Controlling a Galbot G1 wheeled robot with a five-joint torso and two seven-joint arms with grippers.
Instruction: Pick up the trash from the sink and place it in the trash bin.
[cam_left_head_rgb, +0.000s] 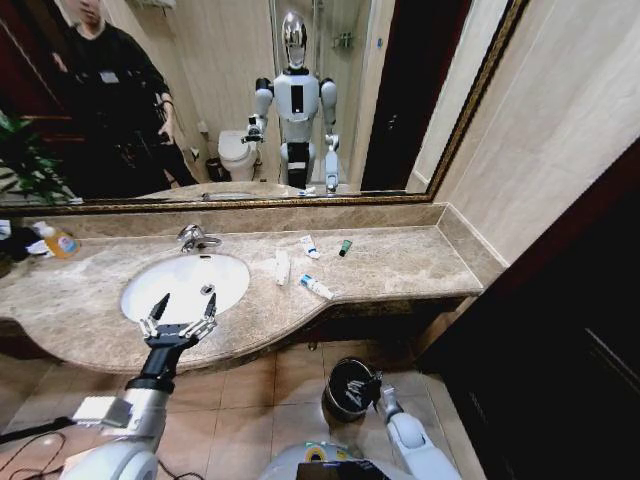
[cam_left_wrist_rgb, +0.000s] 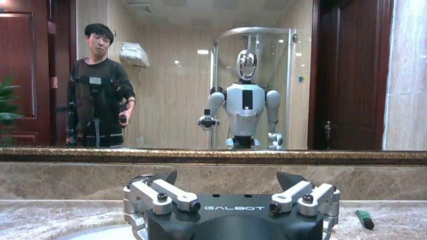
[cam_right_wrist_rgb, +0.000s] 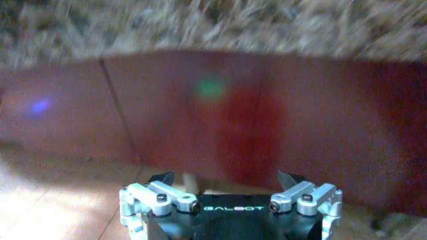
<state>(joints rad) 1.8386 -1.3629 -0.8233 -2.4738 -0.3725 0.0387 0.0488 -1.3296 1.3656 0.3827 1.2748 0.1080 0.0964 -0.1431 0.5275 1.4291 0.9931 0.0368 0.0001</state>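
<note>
The left arm is nearest the head camera, reaching up from the lower left, and its left gripper hangs over the near rim of the sink with its fingers spread apart and nothing between them; the left wrist view confirms the two dark fingertips stand wide. The marble surface runs from the wall mirror to a curved front edge, with the white basin set in its left half in front of a chrome faucet. Below that edge, on the tiled floor, stands the trash bin, and the right gripper is moving at its side, fingers apart and empty in the right wrist view. The trash lies mostly on the surface right of the basin: a white sachet, a white tube near the front edge, another white tube farther back, and a dark-capped tube beside it. The drain sits inside the basin, just beyond the fingertips. The likely trouble is the smooth marble: a small, light piece could slide away under a closing finger, or the fingertips could scrape the surface. The tube by the front edge could also be nudged off onto the floor.
</note>
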